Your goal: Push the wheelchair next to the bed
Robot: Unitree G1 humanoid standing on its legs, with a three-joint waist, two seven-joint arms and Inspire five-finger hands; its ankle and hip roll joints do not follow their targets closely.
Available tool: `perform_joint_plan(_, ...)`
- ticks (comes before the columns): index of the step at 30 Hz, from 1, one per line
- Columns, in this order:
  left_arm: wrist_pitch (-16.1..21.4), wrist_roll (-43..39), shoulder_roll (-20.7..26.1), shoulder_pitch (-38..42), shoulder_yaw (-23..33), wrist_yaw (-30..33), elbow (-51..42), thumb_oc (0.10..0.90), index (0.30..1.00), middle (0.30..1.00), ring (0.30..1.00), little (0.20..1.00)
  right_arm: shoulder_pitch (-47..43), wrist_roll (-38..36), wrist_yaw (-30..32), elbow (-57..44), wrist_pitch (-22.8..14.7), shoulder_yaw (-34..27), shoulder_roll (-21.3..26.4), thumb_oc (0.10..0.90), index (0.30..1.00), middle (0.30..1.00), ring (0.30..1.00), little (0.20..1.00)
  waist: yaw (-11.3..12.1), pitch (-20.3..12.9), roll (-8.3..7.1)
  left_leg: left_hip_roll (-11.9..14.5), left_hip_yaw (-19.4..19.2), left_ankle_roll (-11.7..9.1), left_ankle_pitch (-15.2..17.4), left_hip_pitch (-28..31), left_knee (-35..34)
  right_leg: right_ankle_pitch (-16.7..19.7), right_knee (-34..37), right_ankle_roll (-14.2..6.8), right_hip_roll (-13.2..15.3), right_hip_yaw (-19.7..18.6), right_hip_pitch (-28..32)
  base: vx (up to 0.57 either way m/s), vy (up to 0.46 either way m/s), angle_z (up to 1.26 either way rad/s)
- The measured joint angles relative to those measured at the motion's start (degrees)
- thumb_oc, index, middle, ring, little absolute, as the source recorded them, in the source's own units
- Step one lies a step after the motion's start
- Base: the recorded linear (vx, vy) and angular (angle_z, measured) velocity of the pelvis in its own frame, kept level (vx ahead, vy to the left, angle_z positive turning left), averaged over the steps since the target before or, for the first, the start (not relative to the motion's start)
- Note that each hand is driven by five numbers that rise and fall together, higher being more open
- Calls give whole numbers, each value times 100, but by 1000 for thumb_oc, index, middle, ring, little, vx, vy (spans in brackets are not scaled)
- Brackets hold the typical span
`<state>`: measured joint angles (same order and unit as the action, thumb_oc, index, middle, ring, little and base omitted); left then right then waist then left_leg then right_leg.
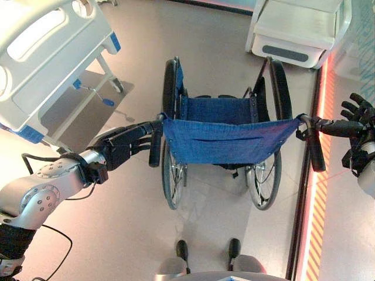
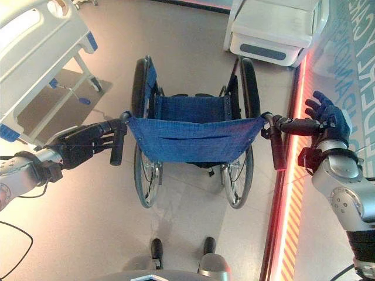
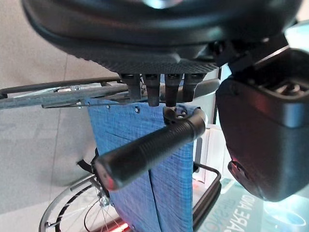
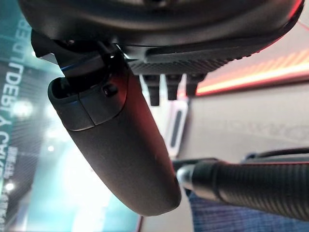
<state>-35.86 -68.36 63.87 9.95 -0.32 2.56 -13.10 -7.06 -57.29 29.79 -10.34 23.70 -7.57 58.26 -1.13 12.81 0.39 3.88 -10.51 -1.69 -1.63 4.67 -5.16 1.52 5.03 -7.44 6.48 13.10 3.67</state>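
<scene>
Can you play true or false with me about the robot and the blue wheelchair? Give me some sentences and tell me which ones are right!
1. The wheelchair has a blue cloth back. True.
2. Someone is sitting in the wheelchair. False: its seat is empty.
3. The left hand is at the left push handle, with straight fingers. True.
4. The right hand is curled tight round the right push handle. False: its fingers are spread open beside it.
5. The bed is on the robot's right. False: it stands on the left, ahead of the robot.
</scene>
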Motion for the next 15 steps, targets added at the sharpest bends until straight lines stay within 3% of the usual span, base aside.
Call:
perform_joint_plan(6,-7,-229,151,212,-233,57,1,800,900,900,900,900,-231,-288,-244,-14,118,780,13,800,900,900,900,900,49,1,1,-2,5,0,0,0,0,0,0,0,3,8,3,0,0,0)
perform_joint_plan(15,-3,-441,472,623,-720,136,87,800,900,900,900,900,-754,-1071,-398,602,164,1098,197,800,900,900,900,900,57,1,0,-14,9,0,0,37,0,0,0,0,3,19,49,0,0,0)
